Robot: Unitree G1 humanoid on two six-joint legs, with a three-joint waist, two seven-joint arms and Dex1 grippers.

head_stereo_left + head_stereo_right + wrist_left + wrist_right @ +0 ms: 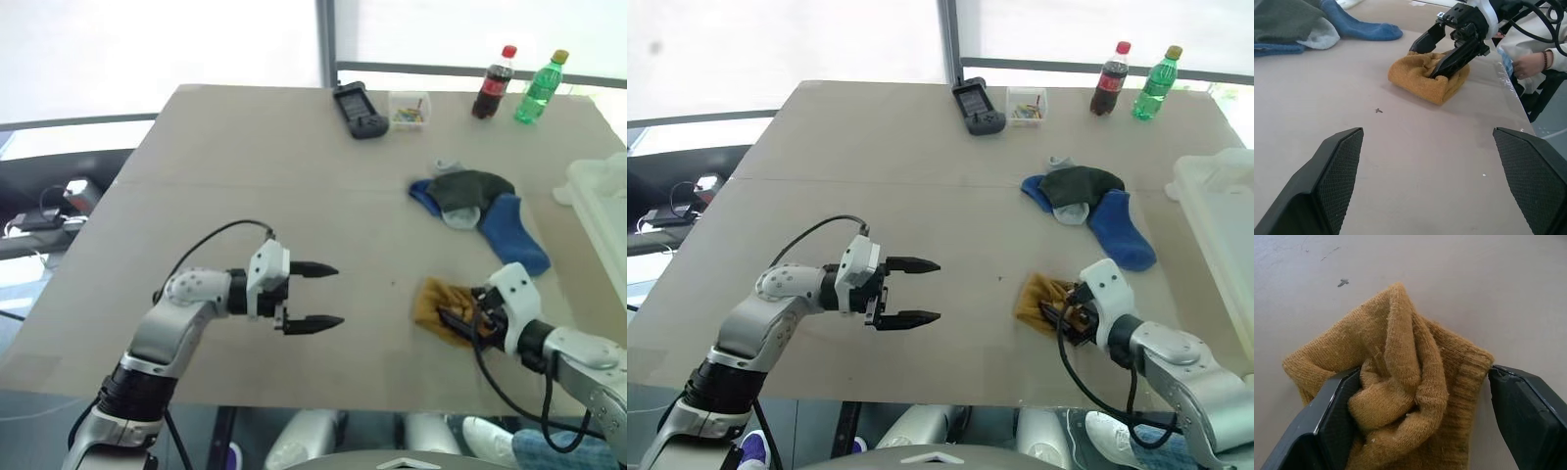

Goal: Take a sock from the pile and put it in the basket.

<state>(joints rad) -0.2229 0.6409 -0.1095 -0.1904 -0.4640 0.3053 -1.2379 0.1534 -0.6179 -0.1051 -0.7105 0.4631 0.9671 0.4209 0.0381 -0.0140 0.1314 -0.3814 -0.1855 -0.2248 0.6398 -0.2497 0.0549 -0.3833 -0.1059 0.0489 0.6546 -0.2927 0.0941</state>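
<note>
A mustard yellow sock [434,300] lies crumpled on the table near its front edge, apart from the pile [477,204] of blue, dark grey-green and pale grey socks farther back. My right gripper [453,318] is open, its fingers [1334,416] straddling the mustard sock [1400,377]; one finger touches the fabric and the other stands just beside it. The sock rests on the table. My left gripper [339,294] hovers open and empty over the middle of the table, pointing toward the sock. The whitish basket [600,201] stands at the right edge.
At the table's far edge are a black handheld device [359,110], a small clear box of colourful bits [409,108], a cola bottle [493,84] and a green bottle [541,88]. A person's hand [1528,62] is beyond the table's near edge.
</note>
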